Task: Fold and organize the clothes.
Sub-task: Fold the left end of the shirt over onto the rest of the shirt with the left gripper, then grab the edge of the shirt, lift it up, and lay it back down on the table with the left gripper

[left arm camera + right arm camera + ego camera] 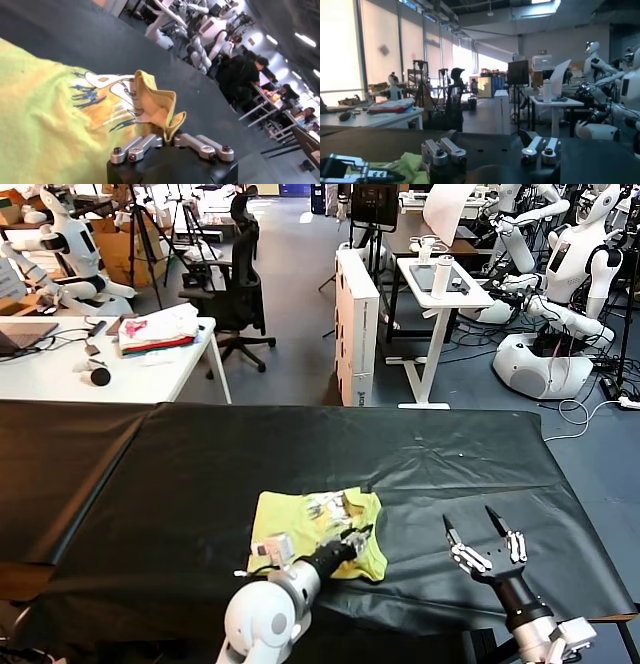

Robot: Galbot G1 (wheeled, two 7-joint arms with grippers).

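Black table (200, 464); one yellow-green T-shirt (290, 519); two pincers, left (357, 536), right (478, 533).

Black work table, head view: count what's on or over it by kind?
Lime yellow-green cotton T-shirt, folded, printed side showing, on the black table cover: 1
Robot grippers over the table: 2, left gripper at the shirt's edge, right gripper open, apart from the shirt
Total: 3

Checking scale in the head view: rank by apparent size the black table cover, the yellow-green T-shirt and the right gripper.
1. black table cover
2. yellow-green T-shirt
3. right gripper, though it sits nearer the camera, which flatters it.
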